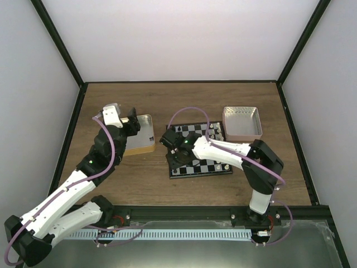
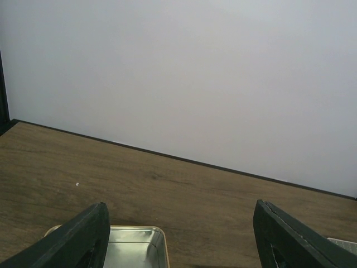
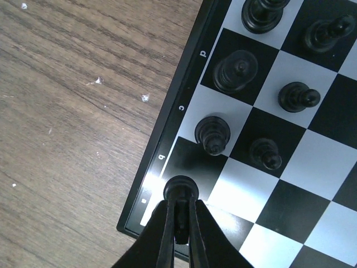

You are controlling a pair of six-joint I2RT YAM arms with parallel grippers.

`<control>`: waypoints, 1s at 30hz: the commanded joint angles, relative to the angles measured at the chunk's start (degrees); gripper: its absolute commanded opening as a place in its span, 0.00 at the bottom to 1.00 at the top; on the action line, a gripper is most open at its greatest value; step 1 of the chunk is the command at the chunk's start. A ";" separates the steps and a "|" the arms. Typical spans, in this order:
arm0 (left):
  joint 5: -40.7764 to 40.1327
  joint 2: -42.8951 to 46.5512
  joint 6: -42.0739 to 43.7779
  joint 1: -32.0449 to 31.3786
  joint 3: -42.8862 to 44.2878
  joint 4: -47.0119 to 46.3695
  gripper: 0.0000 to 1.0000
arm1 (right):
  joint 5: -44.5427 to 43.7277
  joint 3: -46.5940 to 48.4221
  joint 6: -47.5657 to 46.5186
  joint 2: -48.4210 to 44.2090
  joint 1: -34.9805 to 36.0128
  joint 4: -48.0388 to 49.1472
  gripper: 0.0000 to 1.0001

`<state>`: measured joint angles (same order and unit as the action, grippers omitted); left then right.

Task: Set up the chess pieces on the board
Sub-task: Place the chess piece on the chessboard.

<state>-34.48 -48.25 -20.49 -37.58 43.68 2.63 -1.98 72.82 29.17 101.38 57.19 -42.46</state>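
Board corner holds chess piece clamped by right tool (left tool apart over tin).

letters b, c, d on board border

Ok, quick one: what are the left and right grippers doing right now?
Left gripper: open, nothing between its fingers.
Right gripper: shut on a small black round-topped chess piece at the corner of the black-and-white checked board.
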 commanded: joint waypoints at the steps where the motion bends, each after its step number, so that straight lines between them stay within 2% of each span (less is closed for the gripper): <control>1: -0.84 0.06 0.71 0.14 -0.70 -0.88 0.72 | -1.54 2.42 0.02 1.65 0.38 -0.61 0.01; 26: -0.17 -0.79 0.81 0.14 -0.65 -0.68 0.73 | -1.33 1.38 0.23 3.37 0.38 1.47 0.07; 30: -0.15 -0.79 0.83 0.14 -0.64 -0.70 0.72 | -1.49 1.36 0.49 3.33 0.37 1.54 0.12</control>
<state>-34.44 -49.01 -20.49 -37.58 43.35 2.63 -2.66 73.03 29.32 104.33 57.19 -41.50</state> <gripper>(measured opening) 0.724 0.102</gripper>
